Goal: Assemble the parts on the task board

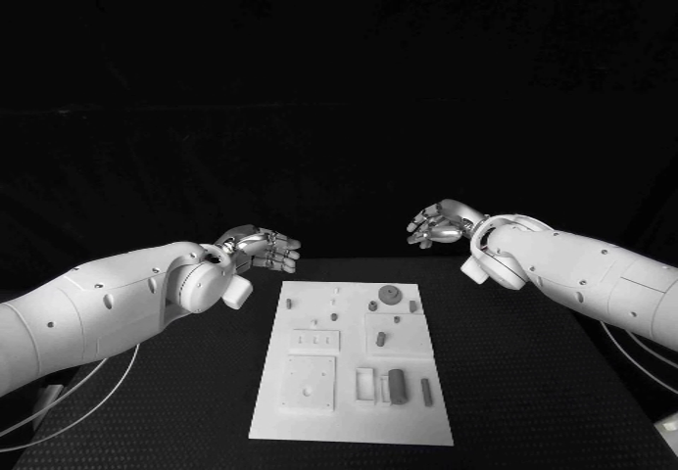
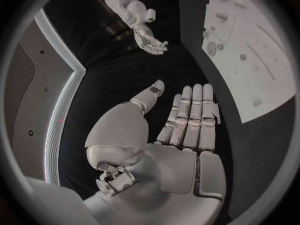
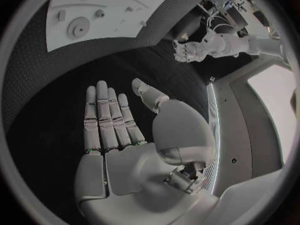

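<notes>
At the middle of the black table (image 1: 169, 392) I see the flat white rectangular task board (image 1: 354, 416), lying with its long side running away from the robot. On its far end sits a dark round disc-shaped part (image 1: 389, 292), with a small dark peg (image 1: 414, 306) just beside it and another small peg (image 1: 333, 316) nearer the board's middle. Toward the near end a dark upright block-shaped part (image 1: 397, 385) stands next to a thin dark bar (image 1: 427, 392). Out from the board, my left silver many-fingered hand (image 1: 260, 248) hangs above the table beyond the board's far left corner, well apart from every part; in the left wrist view its fingers (image 2: 195, 116) lie straight and side by side with the thumb spread off, holding nothing. My right silver many-fingered hand (image 1: 441, 224) hangs beyond the far right corner, also off the board; the right wrist view shows its fingers (image 3: 106, 117) extended, thumb out to the side, palm bare, touching nothing. Both white arms reach in from the table's sides.
</notes>
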Controlling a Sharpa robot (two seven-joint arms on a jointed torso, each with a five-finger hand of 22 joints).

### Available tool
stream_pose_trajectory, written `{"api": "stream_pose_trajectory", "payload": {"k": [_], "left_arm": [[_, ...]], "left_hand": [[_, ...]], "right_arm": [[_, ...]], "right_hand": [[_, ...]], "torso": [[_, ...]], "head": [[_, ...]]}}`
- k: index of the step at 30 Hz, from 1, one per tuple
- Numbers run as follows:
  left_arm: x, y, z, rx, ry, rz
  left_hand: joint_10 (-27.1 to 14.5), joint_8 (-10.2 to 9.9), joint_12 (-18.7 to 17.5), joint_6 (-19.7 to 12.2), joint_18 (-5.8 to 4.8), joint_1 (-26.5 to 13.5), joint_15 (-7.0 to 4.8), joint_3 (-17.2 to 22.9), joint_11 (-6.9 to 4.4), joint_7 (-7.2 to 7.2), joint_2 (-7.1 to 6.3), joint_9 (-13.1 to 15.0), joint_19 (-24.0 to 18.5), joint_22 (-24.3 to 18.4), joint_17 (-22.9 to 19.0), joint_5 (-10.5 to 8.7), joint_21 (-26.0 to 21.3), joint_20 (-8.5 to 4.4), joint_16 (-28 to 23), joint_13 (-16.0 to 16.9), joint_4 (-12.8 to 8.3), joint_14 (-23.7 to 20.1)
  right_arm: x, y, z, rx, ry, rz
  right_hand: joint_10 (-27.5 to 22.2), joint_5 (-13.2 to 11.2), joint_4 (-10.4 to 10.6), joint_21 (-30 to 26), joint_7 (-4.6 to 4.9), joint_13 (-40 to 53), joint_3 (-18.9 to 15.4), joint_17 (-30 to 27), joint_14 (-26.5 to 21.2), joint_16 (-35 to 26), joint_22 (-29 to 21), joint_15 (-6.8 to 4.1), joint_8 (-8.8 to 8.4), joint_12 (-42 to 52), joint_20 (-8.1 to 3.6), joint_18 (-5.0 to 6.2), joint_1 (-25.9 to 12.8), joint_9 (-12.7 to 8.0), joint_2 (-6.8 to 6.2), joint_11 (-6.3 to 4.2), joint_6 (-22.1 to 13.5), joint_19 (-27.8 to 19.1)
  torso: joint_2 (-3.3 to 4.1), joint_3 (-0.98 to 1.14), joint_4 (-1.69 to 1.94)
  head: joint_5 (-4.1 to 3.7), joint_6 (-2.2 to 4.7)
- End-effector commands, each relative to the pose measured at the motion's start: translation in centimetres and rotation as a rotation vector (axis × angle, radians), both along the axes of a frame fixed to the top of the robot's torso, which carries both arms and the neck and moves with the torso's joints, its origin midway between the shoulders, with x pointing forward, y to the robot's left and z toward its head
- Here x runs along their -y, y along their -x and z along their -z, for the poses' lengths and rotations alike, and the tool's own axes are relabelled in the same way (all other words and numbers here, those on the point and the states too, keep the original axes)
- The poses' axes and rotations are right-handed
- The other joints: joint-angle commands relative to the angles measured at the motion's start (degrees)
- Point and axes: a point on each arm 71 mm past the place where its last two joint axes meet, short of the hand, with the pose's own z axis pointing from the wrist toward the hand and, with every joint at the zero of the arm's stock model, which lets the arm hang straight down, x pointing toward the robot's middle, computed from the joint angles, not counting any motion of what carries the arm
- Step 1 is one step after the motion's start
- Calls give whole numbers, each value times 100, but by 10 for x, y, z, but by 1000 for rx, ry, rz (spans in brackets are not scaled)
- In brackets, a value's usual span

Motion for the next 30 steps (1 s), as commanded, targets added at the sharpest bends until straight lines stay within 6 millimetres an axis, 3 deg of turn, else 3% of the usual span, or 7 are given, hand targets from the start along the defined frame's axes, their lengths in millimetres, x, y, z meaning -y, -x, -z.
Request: {"api": "stream_pose_trajectory", "payload": {"k": [1, 12, 22, 30], "left_arm": [[15, 10, -3, 23, -14, 117], [34, 28, -7, 28, 45, 154], [42, 37, -9, 24, 67, 182], [40, 38, -9, 22, 73, 179]], "left_hand": [[58, -3, 16, 76, 96, 90, 3, -26, 0, 97, -2, -15, 40, 14, 31, 33, 25, -12, 22, 8, -4, 59], [78, -34, -11, 128, 84, 43, -1, -117, -1, 124, -22, -46, 74, 27, 78, 32, 26, -25, 23, 9, 20, 91], [102, -59, -23, 158, 84, -24, -13, -165, -6, 152, -24, -69, 99, 36, 113, 32, 26, -37, 26, 13, 31, 121], [107, -69, -29, 167, 83, -47, -15, -179, -8, 165, -27, -77, 104, 38, 124, 32, 23, -40, 22, 14, 33, 126]], "right_arm": [[-7, 2, 2, 57, 216, -102], [-32, 3, 4, 156, 461, -126], [-51, 9, 21, 211, 600, -225], [-56, 14, 32, 207, 659, -273]], "right_hand": [[403, 28, -43, 661, 24, 23, -90, 645, 1209, 809, 152, -456, -8, 19, -474, 113, 185, 27, -85, -199, 275, 1345], [757, 33, -39, 1212, -48, 86, -180, 1179, 1451, 1493, 163, -596, -44, -23, -715, 113, 192, 107, -186, -338, 502, 1764], [1271, 33, -37, 2034, -126, 646, -200, 1612, 1507, 2288, 163, -808, -82, 181, -887, 113, 227, 280, -308, -561, 687, 1857], [1075, 35, -33, 2208, -119, 828, -140, 1602, 1401, 2366, 148, -764, -168, 48, -880, 113, 181, 309, -365, -510, 661, 1727]], "torso": [[91, 32, 109], [301, 120, 296], [516, 192, 465], [638, 223, 557]], "head": [[-72, 35], [-214, 45], [-361, 102], [-441, 145]]}}
